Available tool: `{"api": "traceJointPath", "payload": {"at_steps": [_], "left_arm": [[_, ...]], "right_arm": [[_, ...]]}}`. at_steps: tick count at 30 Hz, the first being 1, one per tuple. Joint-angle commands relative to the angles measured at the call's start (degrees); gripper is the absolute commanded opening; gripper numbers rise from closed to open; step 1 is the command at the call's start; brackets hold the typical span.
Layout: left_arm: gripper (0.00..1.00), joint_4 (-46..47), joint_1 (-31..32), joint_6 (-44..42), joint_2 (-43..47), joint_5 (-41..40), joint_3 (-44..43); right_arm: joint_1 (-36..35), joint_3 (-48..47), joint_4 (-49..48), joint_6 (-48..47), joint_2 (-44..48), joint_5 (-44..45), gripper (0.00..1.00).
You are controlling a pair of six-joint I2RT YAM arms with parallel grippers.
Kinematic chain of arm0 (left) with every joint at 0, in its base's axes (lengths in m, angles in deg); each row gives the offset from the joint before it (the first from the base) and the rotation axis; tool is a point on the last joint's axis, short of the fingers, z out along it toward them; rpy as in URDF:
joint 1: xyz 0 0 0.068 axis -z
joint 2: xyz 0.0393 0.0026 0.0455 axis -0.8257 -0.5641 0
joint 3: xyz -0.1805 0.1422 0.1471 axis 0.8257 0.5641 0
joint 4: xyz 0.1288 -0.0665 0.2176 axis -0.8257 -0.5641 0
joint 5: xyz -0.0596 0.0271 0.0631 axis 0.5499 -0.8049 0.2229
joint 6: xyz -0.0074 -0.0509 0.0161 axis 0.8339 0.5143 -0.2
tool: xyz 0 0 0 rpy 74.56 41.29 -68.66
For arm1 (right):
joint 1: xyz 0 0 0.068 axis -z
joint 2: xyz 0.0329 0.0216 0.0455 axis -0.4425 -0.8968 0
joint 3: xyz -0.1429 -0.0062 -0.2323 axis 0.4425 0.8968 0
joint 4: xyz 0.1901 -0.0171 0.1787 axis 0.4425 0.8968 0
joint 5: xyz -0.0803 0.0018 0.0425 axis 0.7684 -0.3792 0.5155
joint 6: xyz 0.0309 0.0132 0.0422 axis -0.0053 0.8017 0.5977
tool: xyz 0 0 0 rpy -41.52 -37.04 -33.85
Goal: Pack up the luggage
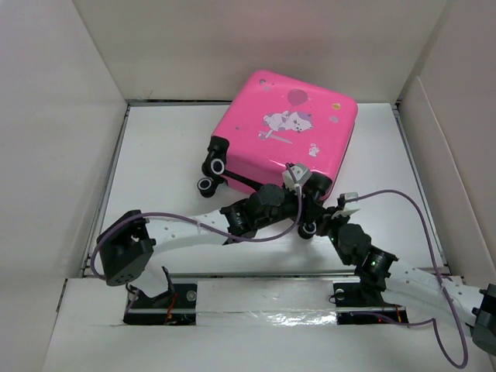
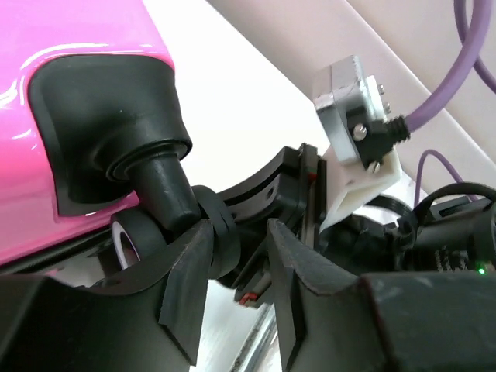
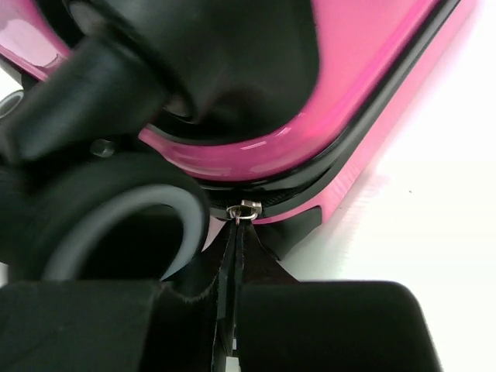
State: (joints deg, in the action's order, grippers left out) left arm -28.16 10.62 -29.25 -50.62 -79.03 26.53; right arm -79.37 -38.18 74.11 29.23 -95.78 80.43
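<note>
White tabletop [image 1: 170, 155], boxed on three sides by plain pale cardboard walls [image 1: 271, 46].

Item 1: the luggage [image 1: 287, 128]. Bright pink hard shell, lying flat at mid-table toward the far wall, printed face up.
- Print: a white cartoon animal [image 1: 283, 122] and a pink balloon [image 1: 297, 97]. The smaller marks around them are too small to read, and no lettering can be made out.
- Shell halves are together, so the contents are hidden.
- Black zipper trim runs along the seam.
- Black wheels sit on the near edge: two at the left corner [image 1: 211, 176] and one at the right corner [image 1: 308, 229].

Item 2: left gripper [image 2: 240, 229]. It sits at the near right corner of the case with its jaws apart and nothing clamped between them. One finger [image 2: 186, 279] touches the black caster wheel [image 2: 128, 236] below its housing [image 2: 108, 124].

Item 3: right gripper [image 3: 229, 283]. It is closed on the thin black zipper pull [image 3: 235, 256], which hangs from a small metal ring [image 3: 245, 208] on the seam, just beside a grey-rimmed wheel [image 3: 116, 225].

Item 4: white camera block [image 2: 353, 101] with purple cable [image 2: 457, 85], seen from the left wrist.

Both wrist views are cropped close and partly blurred.
</note>
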Motion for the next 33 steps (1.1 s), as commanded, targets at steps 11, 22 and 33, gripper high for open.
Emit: {"api": "traceJointPath", "payload": {"at_steps": [11, 22, 33], "left_arm": [[0.24, 2.09, -6.77, -2.51, -19.22, 8.33, -23.25], [0.31, 4.27, -11.53, 4.78, 3.44, 5.35, 2.46], [0.15, 8.49, -11.0, 5.05, -6.38, 13.87, 0.12]], "right_arm": [[-2.09, -3.45, -9.14, -0.14, -0.6, -3.2, 0.0], [4.4, -8.82, 4.76, -4.54, 4.86, -5.55, 0.0], [6.87, -9.7, 4.15, -4.45, 2.4, -9.69, 0.0]]}}
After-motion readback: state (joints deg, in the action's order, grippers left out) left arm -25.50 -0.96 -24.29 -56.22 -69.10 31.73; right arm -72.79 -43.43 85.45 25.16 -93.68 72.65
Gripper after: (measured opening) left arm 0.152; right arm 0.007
